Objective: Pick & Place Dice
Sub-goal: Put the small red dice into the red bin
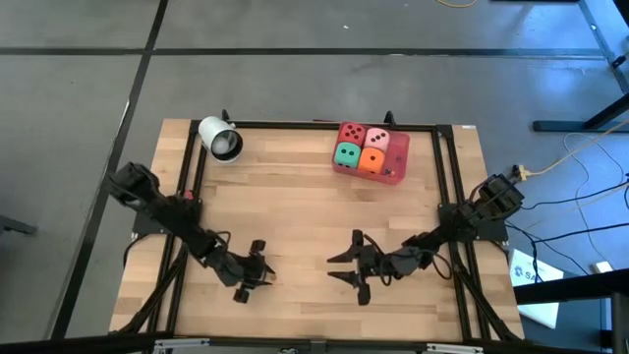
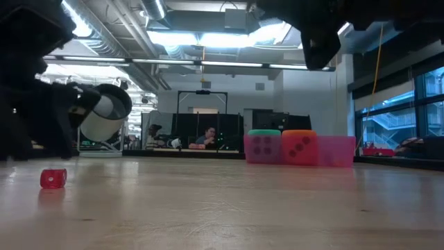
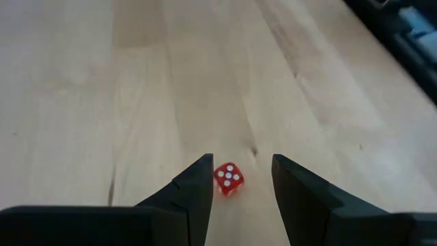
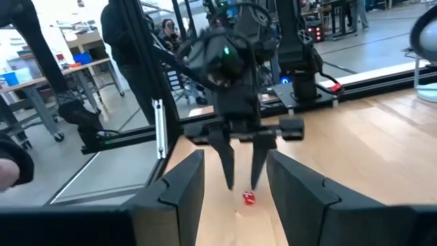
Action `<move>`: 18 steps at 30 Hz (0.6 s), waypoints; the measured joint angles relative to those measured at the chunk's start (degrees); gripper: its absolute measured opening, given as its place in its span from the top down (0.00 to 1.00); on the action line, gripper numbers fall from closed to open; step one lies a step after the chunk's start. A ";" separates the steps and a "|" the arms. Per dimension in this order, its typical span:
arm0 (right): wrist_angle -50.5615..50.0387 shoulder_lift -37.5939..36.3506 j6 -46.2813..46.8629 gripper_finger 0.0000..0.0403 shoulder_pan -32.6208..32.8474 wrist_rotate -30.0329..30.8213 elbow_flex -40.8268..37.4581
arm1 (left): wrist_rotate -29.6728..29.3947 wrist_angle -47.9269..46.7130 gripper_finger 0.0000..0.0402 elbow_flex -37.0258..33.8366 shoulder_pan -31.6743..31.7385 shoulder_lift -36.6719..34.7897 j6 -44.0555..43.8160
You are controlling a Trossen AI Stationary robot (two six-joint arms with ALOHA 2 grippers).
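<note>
High view: four soft dice (image 1: pixel 360 147), red, pink, green and orange, sit packed in a pink tray (image 1: pixel 395 173) on the table (image 1: pixel 295 206), well apart from both arms. The left fingers (image 1: pixel 257 272) and right fingers (image 1: pixel 344 266) face each other, both pairs apart and empty.

Low view: a tiny red die (image 2: pixel 53 178) lies alone on the table; the green die (image 2: pixel 262 144) and orange die (image 2: pixel 298 147) stand upright in the tray.

Left wrist view: the tiny die (image 3: pixel 228 178) lies between the spread fingertips (image 3: pixel 199 176), touching neither, tilted cornerwise, white pips up; a cube, no long axis.

Right wrist view: it (image 4: pixel 248 198) lies just beyond the left fingers (image 4: pixel 240 179).
</note>
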 joint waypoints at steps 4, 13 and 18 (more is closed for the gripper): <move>-0.04 0.00 0.06 0.60 0.39 0.00 0.59 | 0.08 0.44 0.64 0.59 0.00 3.09 0.32; -0.03 0.00 0.15 0.60 0.54 0.00 0.75 | 0.15 3.44 0.64 0.71 0.00 6.31 0.34; -0.03 0.00 0.15 0.60 0.54 0.00 0.75 | 0.88 2.87 0.66 0.73 0.00 6.32 -0.33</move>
